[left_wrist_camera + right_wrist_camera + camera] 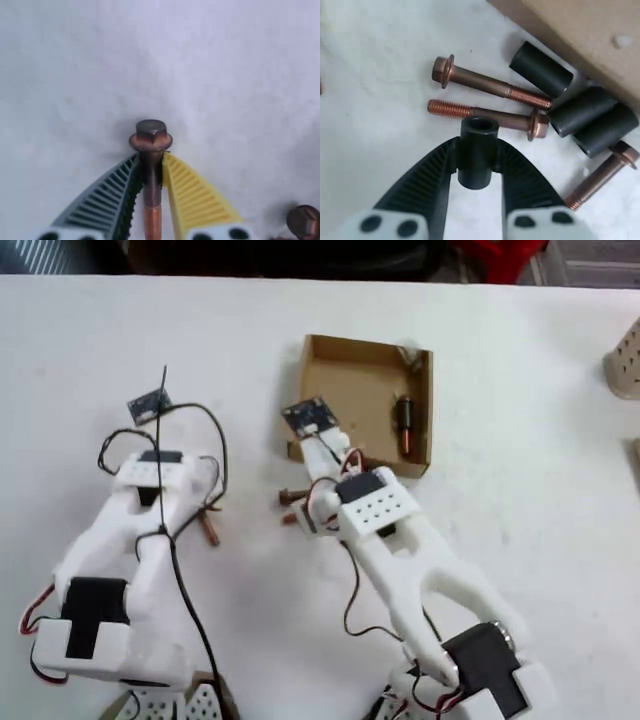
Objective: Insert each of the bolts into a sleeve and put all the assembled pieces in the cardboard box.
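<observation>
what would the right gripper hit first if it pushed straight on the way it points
Most likely the nearer copper-coloured flanged bolt, lying crosswise just beyond the black cylindrical sleeve held in the right gripper. How high the gripper rides over that bolt is unclear, so it might pass above.

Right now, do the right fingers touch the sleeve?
Touching. The right wrist view shows both fingers pressed against the sleeve, one on each side.

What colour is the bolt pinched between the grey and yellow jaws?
The bolt is coppery brown. It shows best in the left wrist view.
</observation>
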Robot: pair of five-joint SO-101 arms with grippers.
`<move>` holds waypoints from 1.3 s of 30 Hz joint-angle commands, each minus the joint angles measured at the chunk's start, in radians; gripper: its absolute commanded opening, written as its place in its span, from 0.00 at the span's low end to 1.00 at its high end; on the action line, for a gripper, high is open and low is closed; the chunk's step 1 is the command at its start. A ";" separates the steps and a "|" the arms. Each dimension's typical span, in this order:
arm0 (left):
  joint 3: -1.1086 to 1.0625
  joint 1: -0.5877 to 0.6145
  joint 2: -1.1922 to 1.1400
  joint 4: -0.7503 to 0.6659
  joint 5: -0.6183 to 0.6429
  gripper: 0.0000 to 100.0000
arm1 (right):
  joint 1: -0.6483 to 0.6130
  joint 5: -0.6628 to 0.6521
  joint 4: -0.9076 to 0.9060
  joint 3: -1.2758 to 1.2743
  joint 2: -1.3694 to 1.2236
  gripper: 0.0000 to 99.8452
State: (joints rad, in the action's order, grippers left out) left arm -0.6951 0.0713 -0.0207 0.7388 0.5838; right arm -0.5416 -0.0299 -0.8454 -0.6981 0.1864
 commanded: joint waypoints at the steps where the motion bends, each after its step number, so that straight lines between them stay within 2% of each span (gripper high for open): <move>1: 0.000 0.007 0.053 -0.023 -0.009 0.02 | 0.002 0.011 0.070 -0.009 0.048 0.02; 8: 0.002 0.007 0.056 -0.023 -0.009 0.02 | -0.015 0.012 0.179 -0.127 0.222 0.02; 17: 0.003 0.005 0.076 -0.015 -0.009 0.02 | -0.016 0.012 0.595 -0.486 0.433 0.02; 23: -0.002 -0.005 0.097 0.005 -0.098 0.02 | -0.018 0.012 0.799 -0.640 0.541 0.02; 25: -0.003 -0.021 0.097 0.005 -0.100 0.02 | -0.018 0.021 0.849 -0.666 0.547 0.02; 31: -0.003 -0.025 0.097 0.005 -0.100 0.02 | -0.033 0.245 1.106 -0.749 0.545 0.02; 35: -0.003 -0.025 0.097 0.005 -0.100 0.02 | -0.087 0.242 1.302 -0.818 0.535 0.02; 39: -0.003 -0.025 0.097 0.005 -0.100 0.02 | -0.097 0.242 1.475 -0.819 0.403 0.02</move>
State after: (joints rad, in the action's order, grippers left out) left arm -0.7058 0.0606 0.0176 0.7403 0.4918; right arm -0.6276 0.2018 0.4941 -1.5282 0.6590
